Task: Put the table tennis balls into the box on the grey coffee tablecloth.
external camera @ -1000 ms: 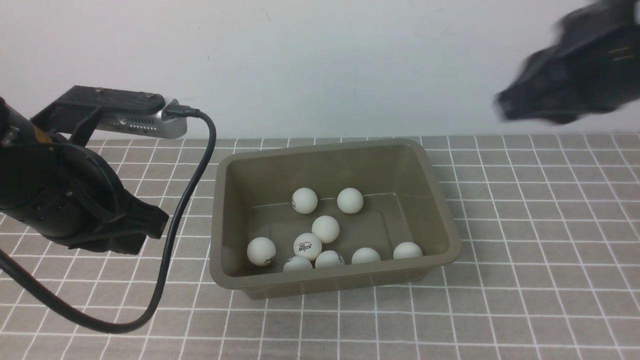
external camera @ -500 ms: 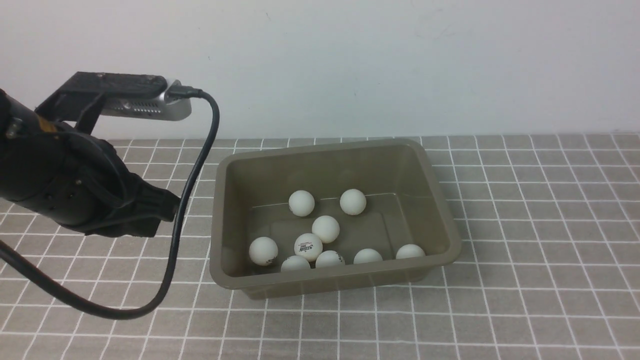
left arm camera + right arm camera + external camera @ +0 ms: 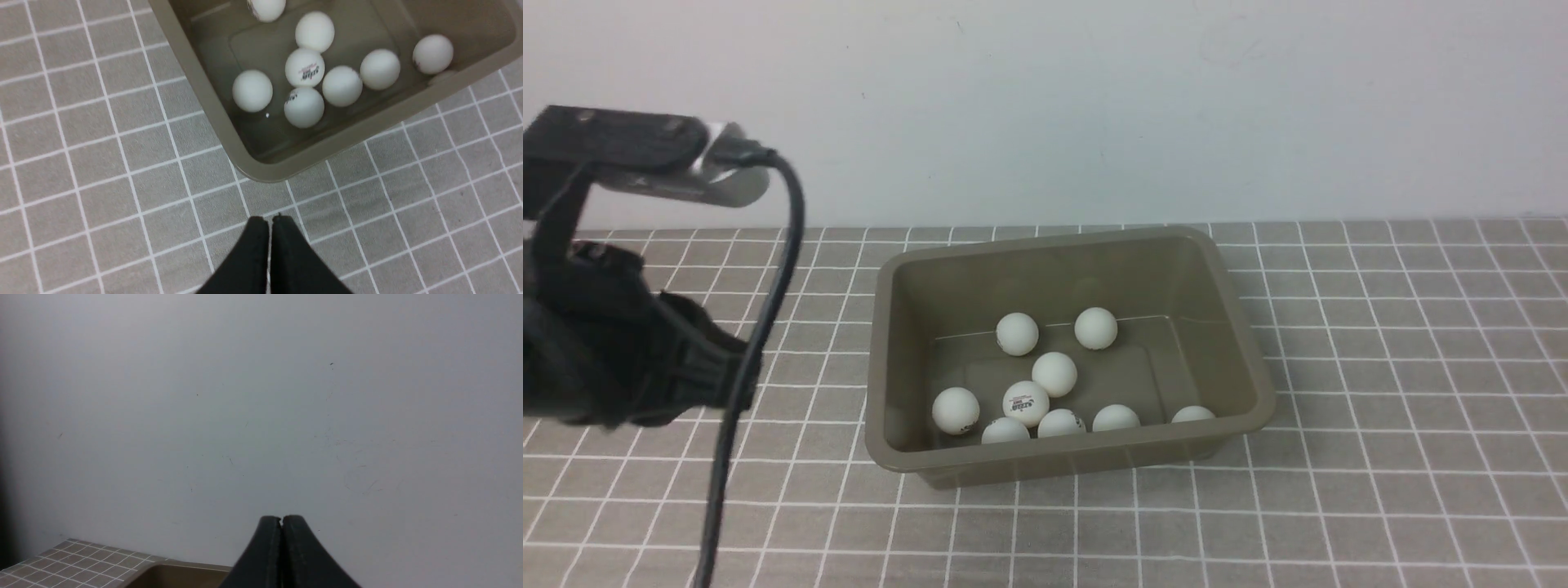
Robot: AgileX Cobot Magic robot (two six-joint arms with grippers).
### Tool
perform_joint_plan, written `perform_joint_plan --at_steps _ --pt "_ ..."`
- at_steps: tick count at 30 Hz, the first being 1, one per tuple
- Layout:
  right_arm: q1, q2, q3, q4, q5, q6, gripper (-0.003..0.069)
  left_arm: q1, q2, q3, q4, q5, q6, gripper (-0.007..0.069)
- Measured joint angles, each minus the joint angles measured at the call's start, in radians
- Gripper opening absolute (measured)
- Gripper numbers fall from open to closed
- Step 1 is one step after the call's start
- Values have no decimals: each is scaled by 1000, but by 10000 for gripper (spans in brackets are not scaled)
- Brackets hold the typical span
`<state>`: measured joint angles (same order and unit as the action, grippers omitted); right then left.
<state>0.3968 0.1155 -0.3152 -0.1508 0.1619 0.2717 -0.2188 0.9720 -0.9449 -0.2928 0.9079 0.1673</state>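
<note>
Left claw (image 3: 268, 222): my fingers are clenched together with nothing between them, over bare cloth (image 3: 817, 490) beside the box (image 3: 1062, 461); I judge I hold it off to the side because no ball needs it now.
Cable (image 3: 742, 367): it loops down from my left wrist camera (image 3: 686, 175), slack, I suppose so that the wrist can turn freely.
Cloth: it lies under the box, as the place the task names.
Box: upright, mouth up and set a little askew between my arms, likely so that either claw could reach in.
Balls (image 3: 1054, 375): all those I see are inside the box, on its floor; several sit by the near wall, some touching, probably because round things roll until something stops them.
Right claw (image 3: 282, 522): clenched too, gripping nothing, pointed towards the wall (image 3: 261, 416); I take it as drawn clear, the placing apparently finished.
Count, claws: two.
Count, cable: one in the front view.
Count, cloth: one.
Count, box: one.
Count, balls: nine.
</note>
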Motion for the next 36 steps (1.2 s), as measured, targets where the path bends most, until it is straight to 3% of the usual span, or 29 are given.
perform_joint_plan --at_steps 6,14,29,36 --pt "0 0 0 0 -2 0 -13 0 -317 224 0 -184 0 -5" --pt "0 0 0 0 -2 0 -13 0 -548 286 -4 -182 0 -5" --pt "0 0 0 -2 -2 0 -13 0 -614 298 13 -170 27 -5" --pt "0 0 0 -2 -2 0 -13 89 -740 533 85 -451 36 -5"
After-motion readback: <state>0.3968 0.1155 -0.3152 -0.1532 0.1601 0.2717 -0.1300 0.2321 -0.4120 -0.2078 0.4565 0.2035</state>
